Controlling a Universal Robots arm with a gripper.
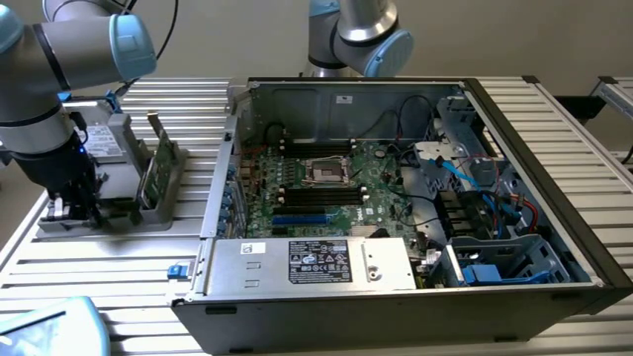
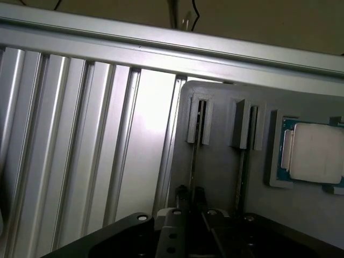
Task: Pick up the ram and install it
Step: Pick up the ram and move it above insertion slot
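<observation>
My jaws (image 2: 190, 192) pinch narrowly on the ram (image 2: 193, 161), which stands on edge in its grey holder (image 2: 220, 166), far left. It is not yet lifted, and installing it on the motherboard (image 1: 336, 185) is undone.

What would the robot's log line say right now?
tool: low at gray holder | ram: standing in holder slot, at tool | installed: not yet

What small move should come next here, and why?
Probably a short straight lift once gripped: the hand sits low over the ram, which stands on edge between the grey holder's slot guides, so any sideways pull would likely jam it.
</observation>
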